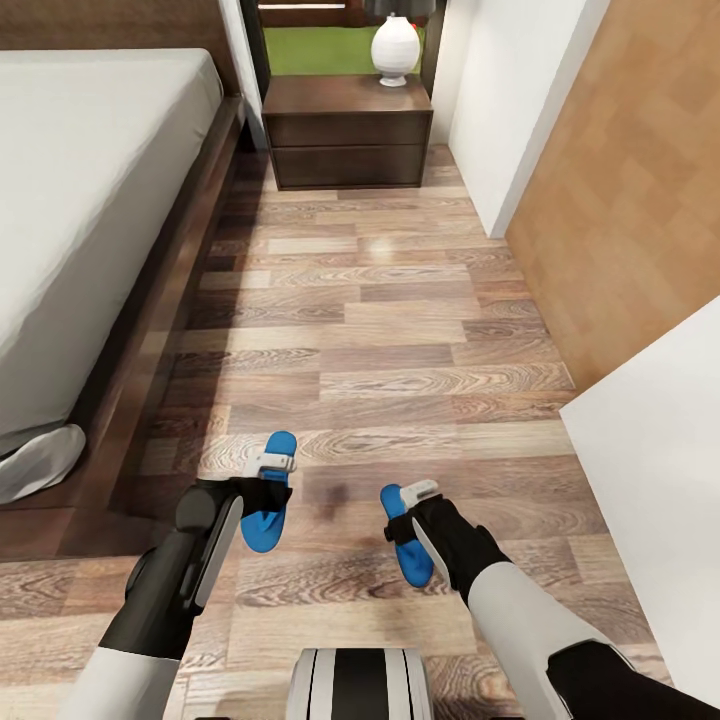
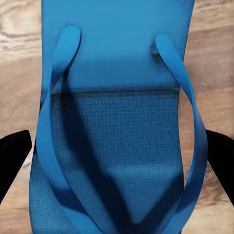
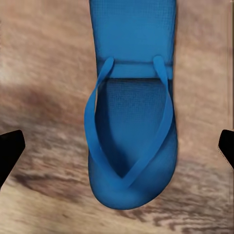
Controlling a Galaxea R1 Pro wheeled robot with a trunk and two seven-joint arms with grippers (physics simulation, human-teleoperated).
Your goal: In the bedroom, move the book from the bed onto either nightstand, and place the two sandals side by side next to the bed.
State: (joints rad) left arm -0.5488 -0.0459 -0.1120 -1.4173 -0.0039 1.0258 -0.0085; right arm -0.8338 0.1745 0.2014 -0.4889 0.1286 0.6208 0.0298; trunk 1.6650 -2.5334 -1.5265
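Note:
Two bright blue sandals are a gap apart near the bed [image 1: 80,200], only the right one on the wood floor. My left gripper [image 1: 268,487] is over the left sandal [image 1: 280,445]. In the left wrist view, that sandal [image 2: 117,58] sits tight between the two black fingers [image 2: 14,156], which press on its sides. My right gripper [image 1: 410,505] hovers open above the right sandal [image 1: 415,565]. In the right wrist view, its fingertips [image 3: 9,151] stand well apart from the right sandal [image 3: 131,146]. The nightstand [image 1: 348,130] stands at the far end beside the bed. The book is out of view.
A white round lamp [image 1: 396,48] sits on the nightstand. A white wall [image 1: 520,110] and a wood-panelled wall [image 1: 630,200] bound the aisle on the right. A white surface [image 1: 660,470] juts in at near right. The bed's dark frame [image 1: 150,330] runs along the left.

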